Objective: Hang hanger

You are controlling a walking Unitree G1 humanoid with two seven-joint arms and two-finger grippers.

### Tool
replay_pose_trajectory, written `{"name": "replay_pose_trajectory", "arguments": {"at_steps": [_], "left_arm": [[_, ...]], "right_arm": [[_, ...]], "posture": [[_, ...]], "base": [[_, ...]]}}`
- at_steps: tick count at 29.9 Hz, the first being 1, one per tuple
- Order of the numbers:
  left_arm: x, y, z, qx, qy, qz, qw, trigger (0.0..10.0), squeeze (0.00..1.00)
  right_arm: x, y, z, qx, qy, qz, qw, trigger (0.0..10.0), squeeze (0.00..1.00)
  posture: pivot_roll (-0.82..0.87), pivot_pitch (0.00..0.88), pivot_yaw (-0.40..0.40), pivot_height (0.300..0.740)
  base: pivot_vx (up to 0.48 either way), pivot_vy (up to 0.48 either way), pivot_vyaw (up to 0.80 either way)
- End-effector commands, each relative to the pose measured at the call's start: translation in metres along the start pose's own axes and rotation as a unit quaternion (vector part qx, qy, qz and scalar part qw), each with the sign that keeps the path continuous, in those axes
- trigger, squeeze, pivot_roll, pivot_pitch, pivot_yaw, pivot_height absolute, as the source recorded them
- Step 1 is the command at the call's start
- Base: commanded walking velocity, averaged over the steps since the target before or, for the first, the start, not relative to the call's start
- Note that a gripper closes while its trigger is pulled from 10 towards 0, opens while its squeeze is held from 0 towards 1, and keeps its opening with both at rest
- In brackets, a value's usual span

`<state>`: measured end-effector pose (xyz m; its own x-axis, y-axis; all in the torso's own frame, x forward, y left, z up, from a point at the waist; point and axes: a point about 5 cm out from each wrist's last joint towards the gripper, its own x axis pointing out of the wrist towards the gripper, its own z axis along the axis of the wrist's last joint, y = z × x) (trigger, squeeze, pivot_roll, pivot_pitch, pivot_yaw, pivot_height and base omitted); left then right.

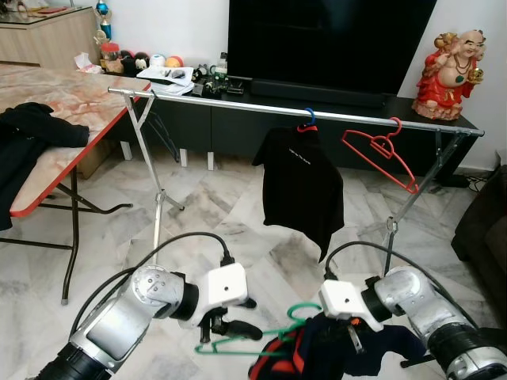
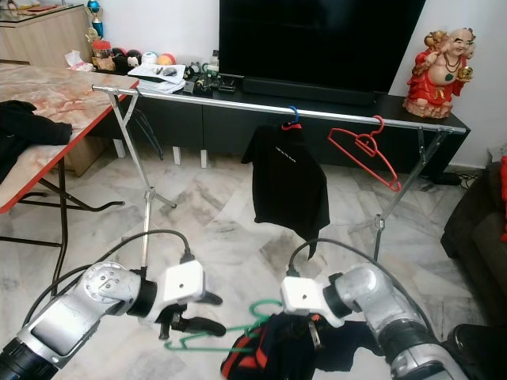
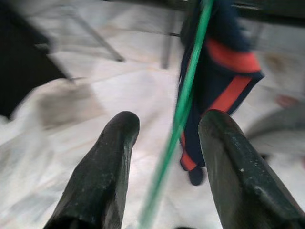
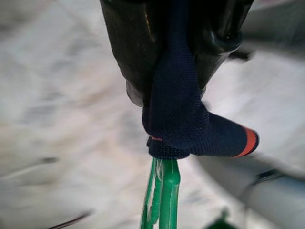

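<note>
One green hanger between left hand fingers.

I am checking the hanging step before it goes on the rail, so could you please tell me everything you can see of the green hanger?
The green hanger is thin and looks like plastic or coated wire, with a curved hook. It is low before the robot, above the marble floor, not on the rail. A navy garment with red-orange trim is only partly on it. The left gripper has a green bar between its open fingers; the right gripper pinches the navy cloth right at the hanger's top.
</note>
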<state>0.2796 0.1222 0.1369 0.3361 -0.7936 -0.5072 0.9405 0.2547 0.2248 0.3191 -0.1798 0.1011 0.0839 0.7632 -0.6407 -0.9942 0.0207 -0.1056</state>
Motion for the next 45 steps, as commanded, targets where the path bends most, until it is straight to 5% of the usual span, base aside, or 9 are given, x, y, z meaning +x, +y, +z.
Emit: {"name": "replay_pose_trajectory", "arguments": {"at_steps": [1, 10, 11, 12, 21, 26, 33, 39, 45], "left_arm": [[-0.009, 0.013, -0.005, -0.014, -0.002, 0.062, 0.998, 10.0, 1.0], [-0.022, 0.024, -0.038, -0.089, -0.005, 0.167, 0.982, 10.0, 1.0], [-0.02, 0.022, -0.042, -0.101, -0.007, 0.167, 0.981, 10.0, 0.76], [-0.013, 0.017, -0.046, -0.117, -0.017, 0.166, 0.979, 10.0, 0.0], [0.015, 0.004, -0.053, -0.164, -0.047, 0.163, 0.972, 10.0, 0.0], [0.015, 0.01, -0.054, -0.165, -0.057, 0.201, 0.964, 10.0, 0.0], [-0.016, 0.035, -0.034, -0.131, -0.102, 0.26, 0.951, 10.0, 0.0], [-0.021, 0.03, -0.036, -0.115, -0.078, 0.22, 0.965, 10.0, 0.0], [-0.023, 0.017, -0.054, -0.145, -0.049, 0.187, 0.97, 10.0, 0.0]], "right_arm": [[-0.025, -0.019, 0.015, -0.005, -0.04, -0.075, 0.996, 0.0, 0.0], [-0.045, -0.016, 0.02, -0.022, -0.065, -0.099, 0.993, 0.0, 0.0], [-0.047, -0.016, 0.024, -0.026, -0.071, -0.103, 0.992, 0.0, 0.0], [-0.052, -0.017, 0.031, -0.035, -0.082, -0.108, 0.99, 0.0, 0.0], [-0.07, -0.021, 0.061, -0.079, -0.103, -0.126, 0.983, 0.0, 0.0], [-0.075, -0.022, 0.065, -0.082, -0.097, -0.141, 0.982, 0.0, 0.0], [-0.059, -0.008, 0.032, -0.08, 0.008, -0.109, 0.991, 0.0, 0.0], [-0.056, -0.011, 0.033, -0.066, -0.012, -0.129, 0.989, 0.0, 0.0], [-0.074, -0.021, 0.047, -0.069, -0.052, -0.17, 0.982, 0.0, 0.0]], "posture": [[0.12, 0.0, -0.096, 0.74], [0.1, 0.0, -0.092, 0.74], [0.1, 0.0, -0.091, 0.74], [0.1, 0.0, -0.091, 0.74], [0.08, 0.0, -0.097, 0.74], [0.07, 0.0, -0.099, 0.74], [0.09, 0.0, -0.104, 0.74], [0.1, 0.0, -0.1, 0.74], [0.09, 0.0, -0.1, 0.74]], "base": [[0.0, 0.0, 0.0], [0.0, 0.0, 0.0], [0.0, 0.0, 0.0], [0.0, 0.0, 0.0], [0.0, 0.0, 0.0], [0.0, 0.0, 0.0], [0.0, 0.0, 0.0], [0.0, 0.0, 0.0], [0.0, 0.0, 0.0]]}}
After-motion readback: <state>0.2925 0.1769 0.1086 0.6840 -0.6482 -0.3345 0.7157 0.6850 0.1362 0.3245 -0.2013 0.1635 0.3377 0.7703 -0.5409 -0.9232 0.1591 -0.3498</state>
